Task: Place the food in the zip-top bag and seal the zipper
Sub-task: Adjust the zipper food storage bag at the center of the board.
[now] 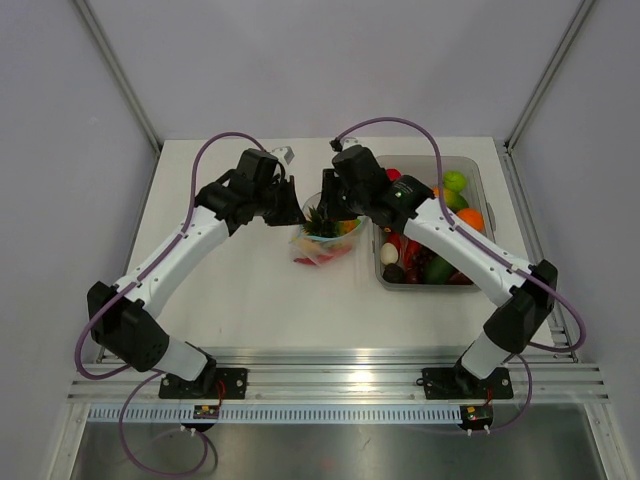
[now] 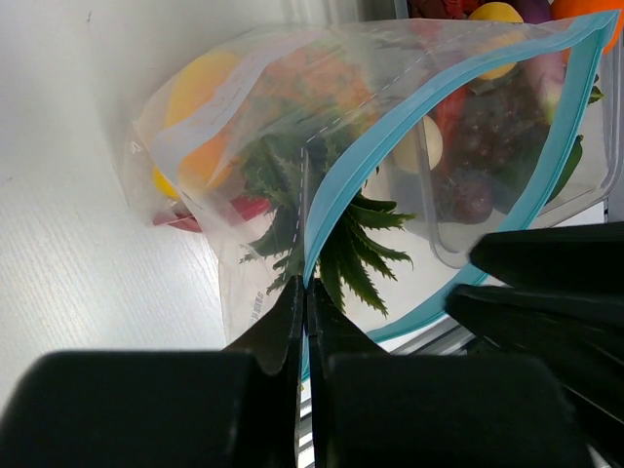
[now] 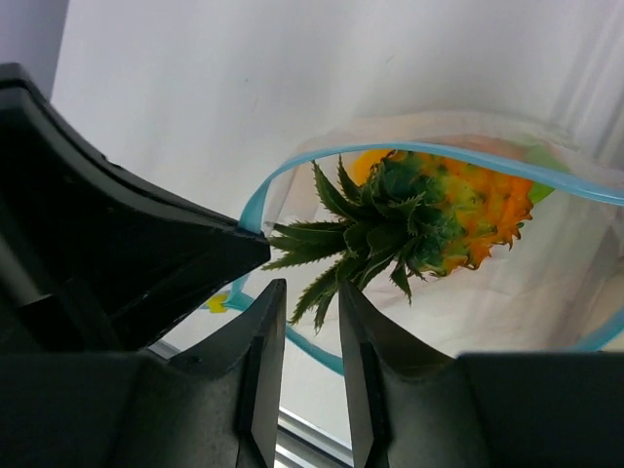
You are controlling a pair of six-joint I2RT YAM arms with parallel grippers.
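Top view: the left tool point(image 1: 292, 208) and the right tool point(image 1: 332, 206) meet over the small floppy clear plastic zip-top bag point(image 1: 322, 246). The bag sits mid-way across the white bench point(image 1: 230, 290), just left of a rigid clear rectangular tub point(image 1: 479, 195). The tub holds more glossy toy food point(image 1: 455, 181). From above the arms hide part of the bag's mouth, and neither tool's jaws can be read.

Left wrist view: the left tool is pressed together, pinching the bag's near lip right at the thin light-blue zipper point(image 2: 375, 146). This probably serves to hold the mouth up and spread so that pieces can drop in. Yellow and orange pieces show through the film, along with the green leaves of a toy pineapple point(image 2: 356, 255).

Right wrist view: the right tool's fingers stand slightly apart with nothing between them. They hover just outside the mouth, and the pineapple lies inside the blue loop with its leaf tips pointing back at the tool.

Both wrist views show the mouth gaping as a wide loop, so the seal is not yet made. Only the top view shows how much food is left in the tub.
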